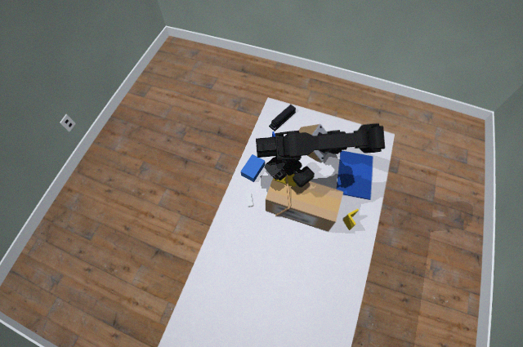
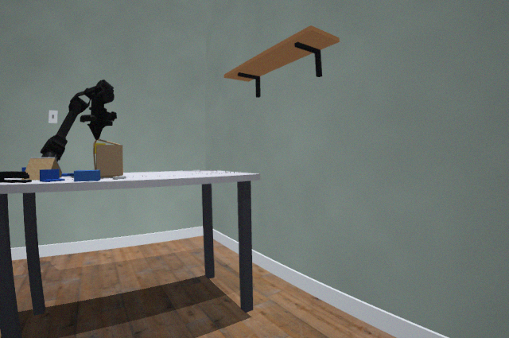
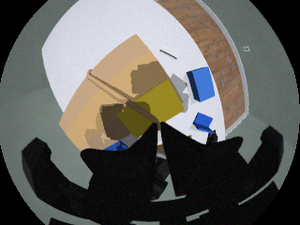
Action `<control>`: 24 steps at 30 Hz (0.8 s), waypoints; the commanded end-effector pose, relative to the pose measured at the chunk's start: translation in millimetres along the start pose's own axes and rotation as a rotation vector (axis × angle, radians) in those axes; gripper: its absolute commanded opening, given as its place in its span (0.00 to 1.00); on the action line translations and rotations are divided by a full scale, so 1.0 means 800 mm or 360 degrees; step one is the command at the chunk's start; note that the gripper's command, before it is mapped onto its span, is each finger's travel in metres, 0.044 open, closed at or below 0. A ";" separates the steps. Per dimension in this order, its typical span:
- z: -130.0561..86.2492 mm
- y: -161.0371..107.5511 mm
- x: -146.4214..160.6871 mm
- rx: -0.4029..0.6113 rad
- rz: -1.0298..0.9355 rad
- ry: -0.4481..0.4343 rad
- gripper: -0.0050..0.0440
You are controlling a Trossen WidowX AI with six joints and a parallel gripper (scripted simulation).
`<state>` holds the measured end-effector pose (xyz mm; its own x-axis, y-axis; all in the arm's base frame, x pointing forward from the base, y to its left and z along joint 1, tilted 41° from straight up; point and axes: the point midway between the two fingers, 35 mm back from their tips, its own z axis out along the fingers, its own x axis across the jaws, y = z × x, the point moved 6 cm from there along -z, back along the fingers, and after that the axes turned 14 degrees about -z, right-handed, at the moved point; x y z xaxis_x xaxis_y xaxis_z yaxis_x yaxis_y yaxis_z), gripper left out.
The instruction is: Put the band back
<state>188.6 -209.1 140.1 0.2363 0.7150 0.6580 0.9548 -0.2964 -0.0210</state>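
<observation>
Bare green-gray walls with a power outlet (image 1: 67, 122) (image 2: 52, 116), a plank floor (image 1: 139, 191) (image 2: 131, 285), a wall shelf (image 2: 283, 52) and a long white table (image 1: 274, 284) (image 2: 184, 176) bearing a robot arm (image 1: 333, 141) (image 2: 71, 114) suggest a lab or workshop room.

Seen from above, a carton (image 1: 315, 197) (image 2: 110, 161) (image 3: 133, 49) stands on a table (image 1: 270, 275) (image 2: 184, 176) (image 3: 70, 47), the corner guard (image 1: 282, 181) (image 2: 99, 147) (image 3: 161, 104) at its rear edge and the band (image 1: 289, 198) (image 2: 108, 141) (image 3: 107, 88) running across its top. A block (image 1: 252, 167) (image 2: 87, 175) (image 3: 202, 84) lies behind and left of the carton, a thin piece (image 1: 251, 200) (image 3: 168, 52) to its left. A flat panel (image 1: 362, 174) lies behind and right, with an angled piece (image 1: 349, 220) beside the right end.
</observation>
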 end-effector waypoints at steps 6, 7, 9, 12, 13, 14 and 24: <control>-0.001 0.014 0.001 0.0019 0.0016 -0.0013 0.10; -0.001 0.016 0.002 0.0019 0.0016 -0.0013 0.10; 0.000 0.017 0.003 0.0019 0.0016 -0.0012 0.10; 0.000 0.017 0.003 0.0019 0.0016 -0.0012 0.10; 0.000 0.017 0.003 0.0019 0.0016 -0.0012 0.10; 0.000 0.017 0.003 0.0019 0.0016 -0.0012 0.10; 0.008 0.017 0.002 0.0019 0.0016 -0.0013 0.10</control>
<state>202.8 -208.9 138.6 0.2414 0.7166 0.6544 0.9560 -0.2914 -0.0335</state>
